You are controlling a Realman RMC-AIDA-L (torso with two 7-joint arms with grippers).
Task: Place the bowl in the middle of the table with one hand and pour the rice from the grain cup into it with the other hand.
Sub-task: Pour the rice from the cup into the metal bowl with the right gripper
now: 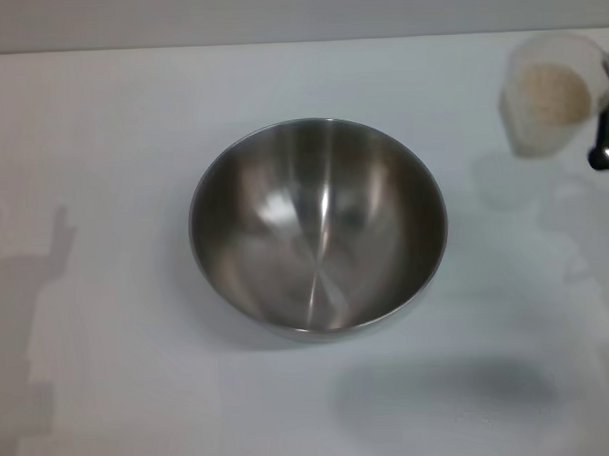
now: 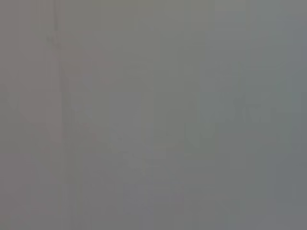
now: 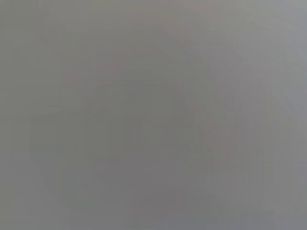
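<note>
Head view: bowl point(image 1: 318, 228) sits upright mid worktop point(image 1: 100, 115), nothing inside. Far right, cup point(image 1: 548, 94) tilted w/ rice point(image 1: 552, 92) in it, off the surface, by the right gripper point(image 1: 608, 127), which is cut off at the edge; can't tell its jaws. Left gripper out of view. Both wrist views: flat grey blur, nothing readable.

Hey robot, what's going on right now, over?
Right gripper at the table's far right edge, by the lifted grain cup. Rice still inside. Bowl mid-table, empty. Nothing blocking.
</note>
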